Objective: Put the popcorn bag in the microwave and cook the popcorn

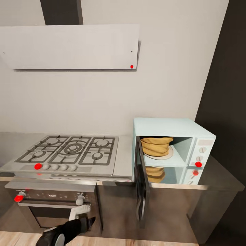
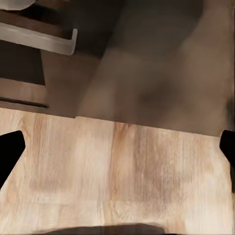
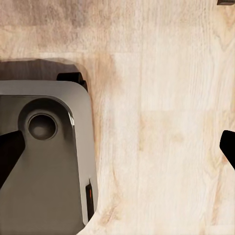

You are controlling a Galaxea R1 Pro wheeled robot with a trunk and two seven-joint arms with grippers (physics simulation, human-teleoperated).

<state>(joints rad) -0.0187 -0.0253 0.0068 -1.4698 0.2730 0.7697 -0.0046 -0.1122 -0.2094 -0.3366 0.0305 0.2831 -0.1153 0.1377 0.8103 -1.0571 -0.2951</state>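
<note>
Popcorn bag (image 1: pixel 156 146) sits inside the blue microwave (image 1: pixel 177 130), on its white plate, door (image 1: pixel 141 186) hanging open (a second yellow shape below is its mirror image). Left gripper (image 2: pixel 117 152) and right gripper (image 3: pixel 117 152) both have fingers spread wide, wood floor (image 2: pixel 122 171) between them.

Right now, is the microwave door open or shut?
Open. The door swings out toward the camera, and the popcorn bag sits in the microwave.
</note>
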